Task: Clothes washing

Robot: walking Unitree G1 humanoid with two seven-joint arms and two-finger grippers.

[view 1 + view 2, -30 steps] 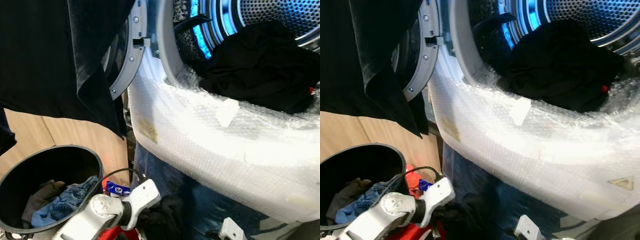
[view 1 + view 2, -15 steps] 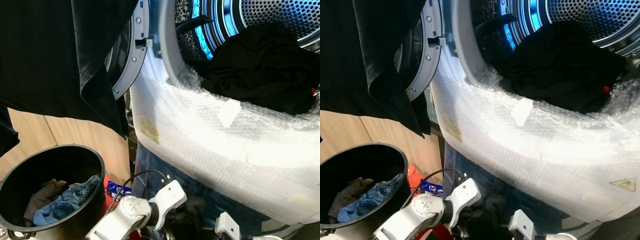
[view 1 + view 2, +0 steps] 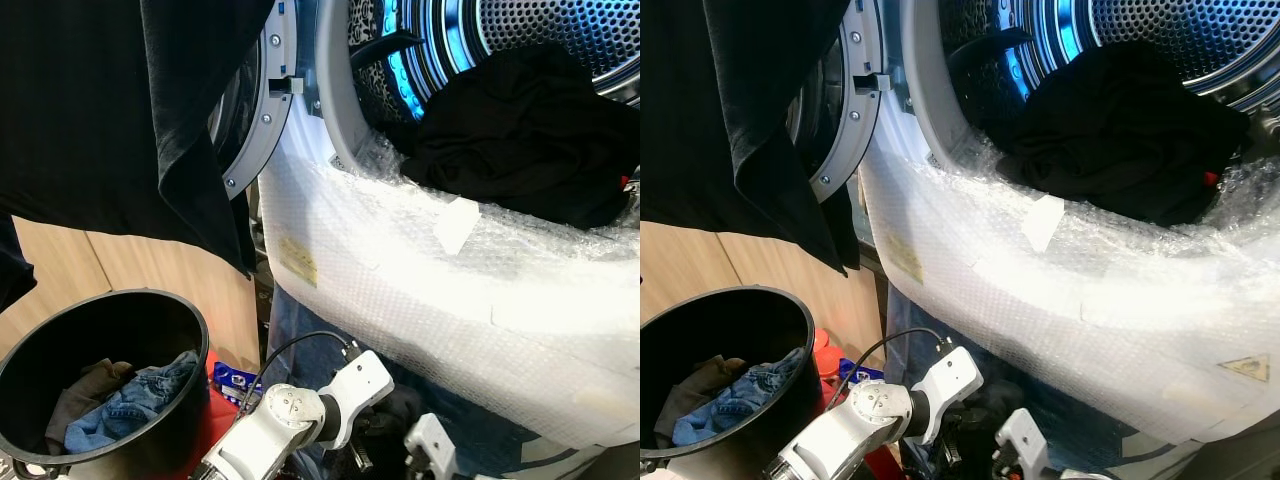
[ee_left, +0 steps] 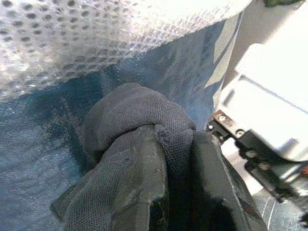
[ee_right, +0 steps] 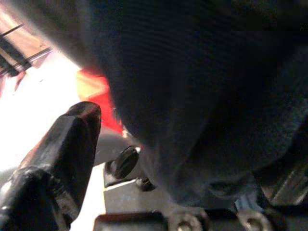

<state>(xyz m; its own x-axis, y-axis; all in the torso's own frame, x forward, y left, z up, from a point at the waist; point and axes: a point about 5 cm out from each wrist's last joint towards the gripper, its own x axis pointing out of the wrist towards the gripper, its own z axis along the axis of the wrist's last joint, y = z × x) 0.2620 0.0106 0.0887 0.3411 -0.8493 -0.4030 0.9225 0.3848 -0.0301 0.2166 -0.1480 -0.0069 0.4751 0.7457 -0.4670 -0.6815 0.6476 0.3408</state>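
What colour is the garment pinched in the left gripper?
Black, a fine knit garment held between the left gripper fingers; clearest in the left wrist view.

You see: black garment (image 3: 530, 130) | blue-lit drum (image 3: 560, 30) | black bucket (image 3: 150, 310) | blue denim (image 3: 125, 405) | dark mesh cloth (image 4: 139, 120)

Drum mouth (image 3: 520, 40) open above; black heap (image 3: 520, 130) blocks lower half. Bubble-wrap sill (image 3: 440, 270) overhangs low gap. Hanging cloth (image 3: 110, 110) screens door (image 3: 250, 120). Bucket (image 3: 150, 310) crowds robot's left.
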